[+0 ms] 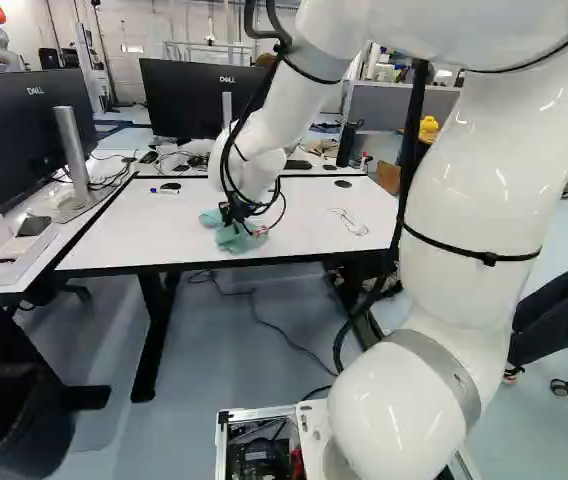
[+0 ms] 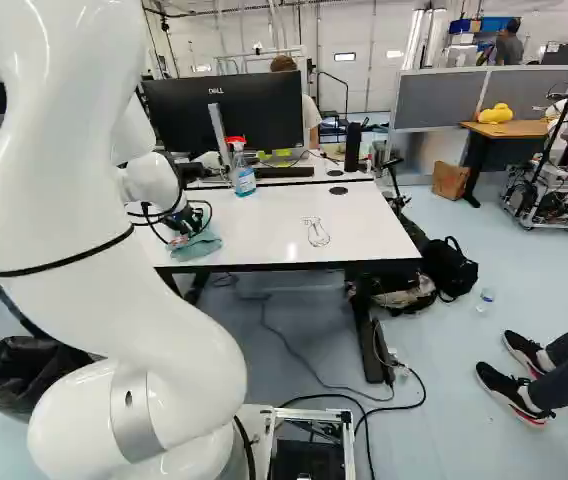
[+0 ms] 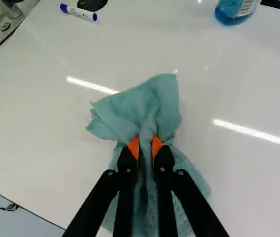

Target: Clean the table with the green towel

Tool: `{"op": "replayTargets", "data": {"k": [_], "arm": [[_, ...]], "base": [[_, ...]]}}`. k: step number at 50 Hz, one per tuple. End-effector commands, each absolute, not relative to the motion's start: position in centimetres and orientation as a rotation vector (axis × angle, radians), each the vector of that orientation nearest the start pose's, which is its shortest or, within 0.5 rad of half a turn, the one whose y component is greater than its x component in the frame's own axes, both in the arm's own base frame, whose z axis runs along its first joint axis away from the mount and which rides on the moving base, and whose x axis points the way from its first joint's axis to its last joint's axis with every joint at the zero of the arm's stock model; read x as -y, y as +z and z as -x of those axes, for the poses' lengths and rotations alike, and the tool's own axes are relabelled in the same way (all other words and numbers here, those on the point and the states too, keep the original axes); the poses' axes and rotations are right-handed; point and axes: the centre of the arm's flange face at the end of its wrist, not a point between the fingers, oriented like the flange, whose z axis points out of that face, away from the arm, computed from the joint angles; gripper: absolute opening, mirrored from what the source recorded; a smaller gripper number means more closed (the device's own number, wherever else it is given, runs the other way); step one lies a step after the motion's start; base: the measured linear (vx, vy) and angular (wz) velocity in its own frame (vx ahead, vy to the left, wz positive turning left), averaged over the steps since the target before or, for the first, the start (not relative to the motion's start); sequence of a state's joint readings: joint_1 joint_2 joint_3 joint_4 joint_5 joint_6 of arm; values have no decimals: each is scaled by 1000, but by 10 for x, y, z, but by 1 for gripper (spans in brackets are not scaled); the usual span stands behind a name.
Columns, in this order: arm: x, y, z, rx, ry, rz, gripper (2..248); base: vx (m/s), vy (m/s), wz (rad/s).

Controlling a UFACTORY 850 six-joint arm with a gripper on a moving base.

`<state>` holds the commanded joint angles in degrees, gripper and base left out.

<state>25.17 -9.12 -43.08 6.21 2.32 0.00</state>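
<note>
My gripper [image 1: 244,222] is low over the white table [image 1: 294,225], near its front edge in the left base view. In the wrist view the gripper [image 3: 146,147] is shut on the green towel [image 3: 152,106], with a fold pinched between its orange pads. The bunched towel rests on the tabletop and spreads ahead of the fingers and beneath them. Seen from the right base camera, the towel [image 2: 196,245] lies by the table's front edge, partly behind the arm.
A blue spray bottle [image 2: 243,172], a marker [image 3: 79,12] and a dark line drawing [image 2: 316,232] are on the table. Monitors [image 1: 189,98] stand behind and to the left. Another robot [image 2: 564,165] stands far right. A person's legs [image 2: 554,375] are at the right.
</note>
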Motion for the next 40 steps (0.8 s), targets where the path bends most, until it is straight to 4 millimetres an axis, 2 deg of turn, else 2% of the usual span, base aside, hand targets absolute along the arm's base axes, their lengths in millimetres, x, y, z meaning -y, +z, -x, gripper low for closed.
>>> {"op": "replayTargets", "data": {"k": [9, 23, 40], "arm": [[-202, 408, -428, 470, -898, 2798, 50], [-202, 423, -423, 471, -936, 2776, 50], [-224, 442, -418, 528, -978, 2722, 50]], "base": [[0, 0, 0], [0, 0, 0], [0, 0, 0]]}}
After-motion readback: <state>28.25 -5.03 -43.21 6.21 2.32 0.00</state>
